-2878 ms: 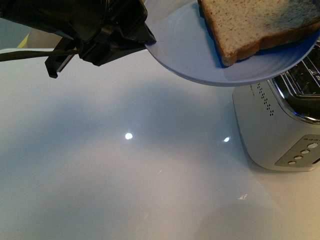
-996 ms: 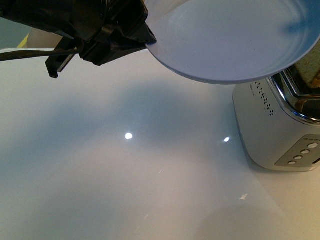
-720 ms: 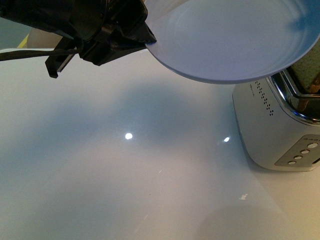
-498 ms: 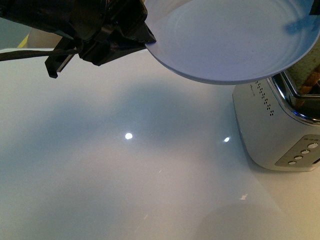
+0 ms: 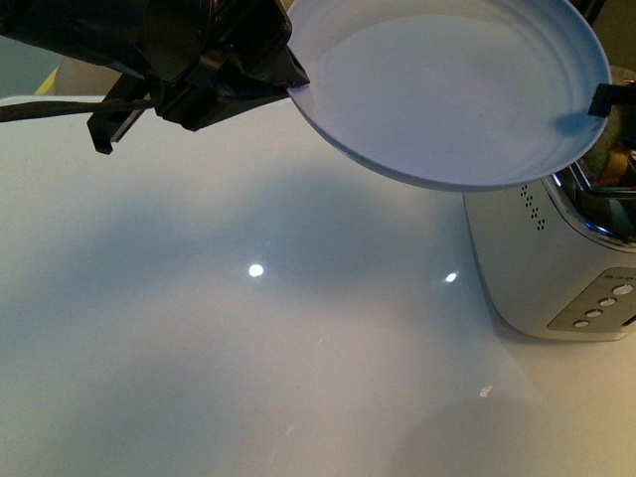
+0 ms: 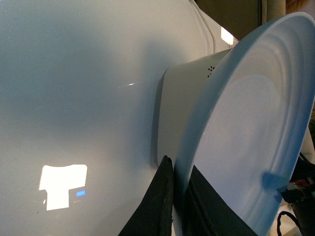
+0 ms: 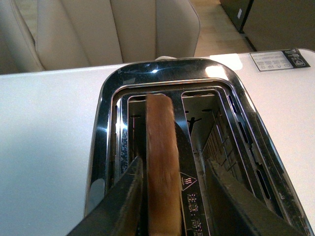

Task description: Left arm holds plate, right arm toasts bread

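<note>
My left gripper (image 5: 288, 84) is shut on the rim of the pale blue plate (image 5: 447, 89) and holds it tilted and bare in the air, above the silver toaster (image 5: 542, 268). In the left wrist view its fingers (image 6: 162, 206) clamp the plate (image 6: 246, 147) at the rim. The bread (image 7: 161, 162) stands on edge in one slot of the toaster (image 7: 106, 123). My right gripper (image 7: 173, 164) is open above the slots, one finger on each side of the slice. A black tip of the right gripper (image 5: 603, 99) shows past the plate's right edge.
The toaster stands on a glossy white table (image 5: 248, 348) at the right, its buttons (image 5: 601, 303) facing front. A beige chair (image 7: 113, 29) stands beyond the table's far edge. A label card (image 7: 278, 59) lies on the table by the toaster.
The bread left the plate and now sits in the toaster slot. The plate has tilted and dropped a little, and a black tip of the right gripper has come into view beside it.
</note>
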